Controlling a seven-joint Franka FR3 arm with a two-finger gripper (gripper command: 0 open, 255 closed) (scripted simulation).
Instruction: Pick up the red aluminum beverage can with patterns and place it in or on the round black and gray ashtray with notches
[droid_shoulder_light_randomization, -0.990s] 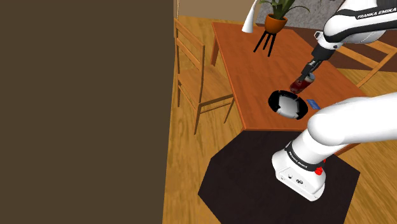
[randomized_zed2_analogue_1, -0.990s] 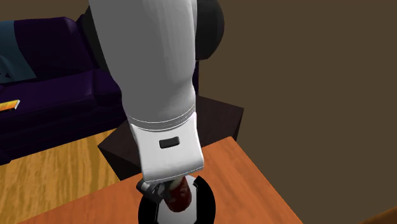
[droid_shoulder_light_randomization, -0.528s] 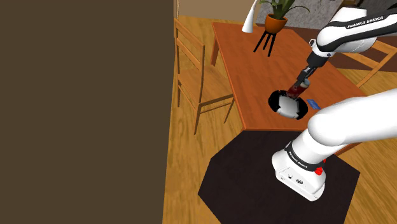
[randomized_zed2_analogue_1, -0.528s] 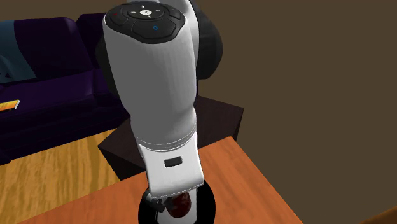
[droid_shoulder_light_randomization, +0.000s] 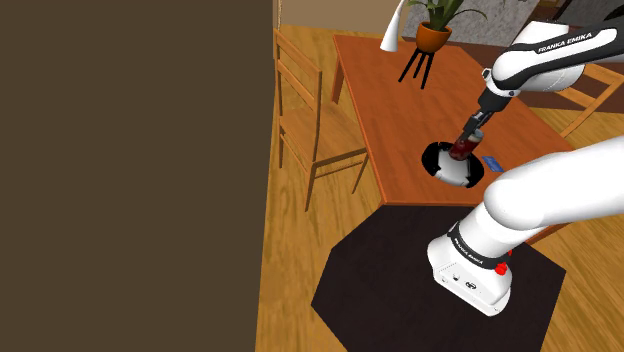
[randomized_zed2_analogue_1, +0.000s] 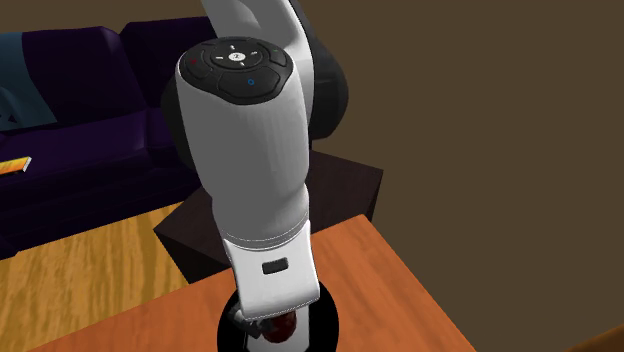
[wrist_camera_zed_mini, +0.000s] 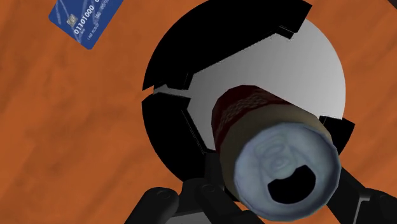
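**Red can (wrist_camera_zed_mini: 273, 153) in my grip, over the ashtray (wrist_camera_zed_mini: 168, 83)**

My arm (droid_shoulder_light_randomization: 555, 50) rises from the stand (droid_shoulder_light_randomization: 470, 272) at the shoulder view's lower right, arches over the table's near edge and bends down, so that my forearm slopes toward the surface with the wrist lowest. In the second exterior view my white forearm (randomized_zed2_analogue_1: 250, 170) stands almost upright over the ashtray.

The wooden table (droid_shoulder_light_randomization: 390, 100) has open room across its middle; a potted plant (droid_shoulder_light_randomization: 432, 32) stands at its far edge, well apart from me. A chair (droid_shoulder_light_randomization: 315, 125) stands by the edge on the shoulder view's left.

The ashtray, with a black notched rim and a grey floor, lies near the table's edge closest to the stand.

My gripper (wrist_camera_zed_mini: 273, 205) is closed on the can, one finger on each side. The can is tilted, its opened top toward my wrist and its base over the grey floor. I cannot tell whether the base touches it.

A blue card (wrist_camera_zed_mini: 86, 19) lies flat near the ashtray, not touching it.
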